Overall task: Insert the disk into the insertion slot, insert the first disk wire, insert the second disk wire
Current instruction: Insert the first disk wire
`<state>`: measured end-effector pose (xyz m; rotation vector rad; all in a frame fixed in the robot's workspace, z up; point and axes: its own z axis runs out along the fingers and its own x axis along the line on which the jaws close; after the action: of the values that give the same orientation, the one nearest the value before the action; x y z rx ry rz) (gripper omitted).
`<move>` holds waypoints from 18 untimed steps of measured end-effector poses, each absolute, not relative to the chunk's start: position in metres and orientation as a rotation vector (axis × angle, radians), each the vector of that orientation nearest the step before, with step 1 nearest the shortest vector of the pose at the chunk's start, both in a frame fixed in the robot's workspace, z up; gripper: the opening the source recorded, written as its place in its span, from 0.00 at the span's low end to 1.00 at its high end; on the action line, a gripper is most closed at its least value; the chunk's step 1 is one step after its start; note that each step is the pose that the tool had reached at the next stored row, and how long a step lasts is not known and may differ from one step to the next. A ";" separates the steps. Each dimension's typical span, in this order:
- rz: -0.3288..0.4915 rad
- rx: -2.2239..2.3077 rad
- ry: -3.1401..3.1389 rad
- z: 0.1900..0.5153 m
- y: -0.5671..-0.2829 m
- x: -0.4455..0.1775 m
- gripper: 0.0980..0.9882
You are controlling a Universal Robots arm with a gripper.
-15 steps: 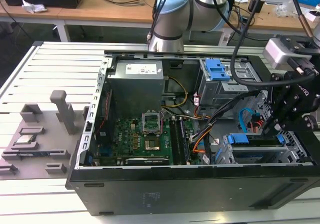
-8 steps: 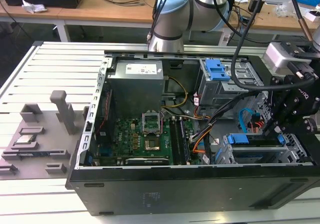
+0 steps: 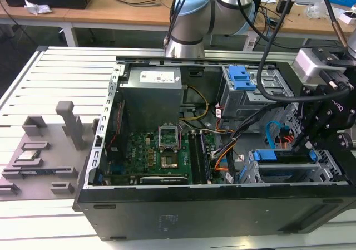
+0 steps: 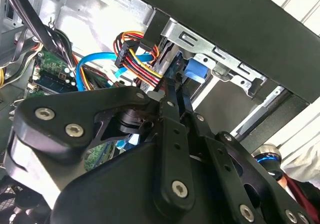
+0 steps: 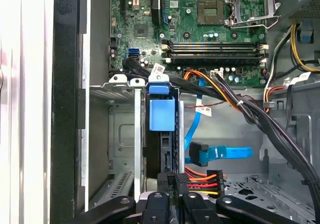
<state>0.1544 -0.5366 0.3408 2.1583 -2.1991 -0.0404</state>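
Disk (image 5: 161,115) mostly hidden inside slot (image 5: 120,90); claw (image 5: 174,180) body cut off by edge.

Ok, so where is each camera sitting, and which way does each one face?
Exterior view: above the scene, looking down into the open computer case; arm beyond it, gripper at the exterior view's right.
First wrist view: on the arm, looking past the gripper at the disk in the insertion slot, motherboard beyond.
Second wrist view: on the arm, close behind the gripper, facing the coloured wires.
Both wrist views share the gripper, disk and coloured wires.
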 end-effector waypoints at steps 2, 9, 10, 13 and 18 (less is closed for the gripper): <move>-0.040 2.158 -2.199 0.341 -0.537 0.155 0.08; -0.039 2.158 -2.199 0.337 -0.537 0.155 0.09; -0.039 2.158 -2.199 0.337 -0.537 0.155 0.16; -0.039 2.158 -2.199 0.346 -0.536 0.155 0.16; -0.038 2.157 -2.198 0.378 -0.527 0.155 0.01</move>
<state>0.1545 -0.5271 0.3776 2.1574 -2.1984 -0.0384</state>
